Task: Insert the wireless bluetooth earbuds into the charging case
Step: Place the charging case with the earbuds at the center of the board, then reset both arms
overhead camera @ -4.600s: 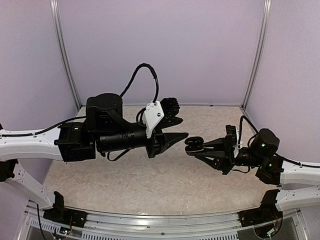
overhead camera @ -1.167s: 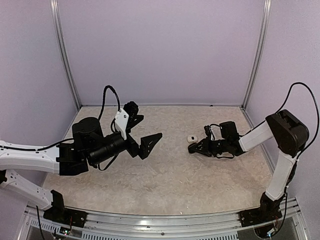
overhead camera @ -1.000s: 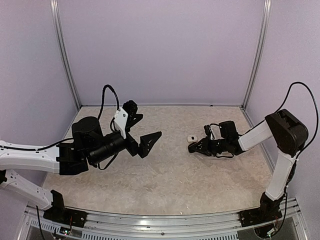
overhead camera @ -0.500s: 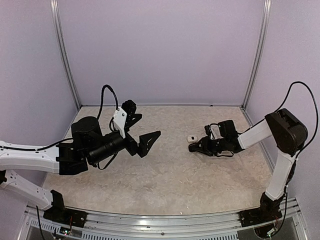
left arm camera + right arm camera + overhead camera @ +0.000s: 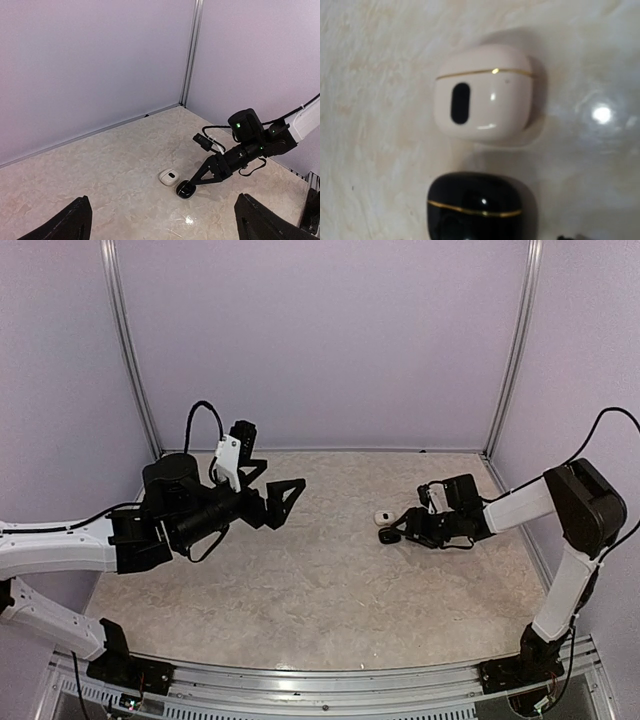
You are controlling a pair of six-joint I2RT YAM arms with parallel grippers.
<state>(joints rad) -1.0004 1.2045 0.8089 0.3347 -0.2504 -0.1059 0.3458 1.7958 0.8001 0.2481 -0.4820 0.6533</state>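
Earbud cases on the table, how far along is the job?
Done, seemingly: white case and black case lie shut, side by side, no loose earbuds in sight. In hand: right gripper sits at the black case; left gripper hangs open, empty. Left: nothing visible; case contents are hidden.

We count two charging cases on this pass: one white case point(image 5: 383, 517), one black case point(image 5: 389, 536). We also tally two robot arms: left arm point(image 5: 60, 545), right arm point(image 5: 515, 508).
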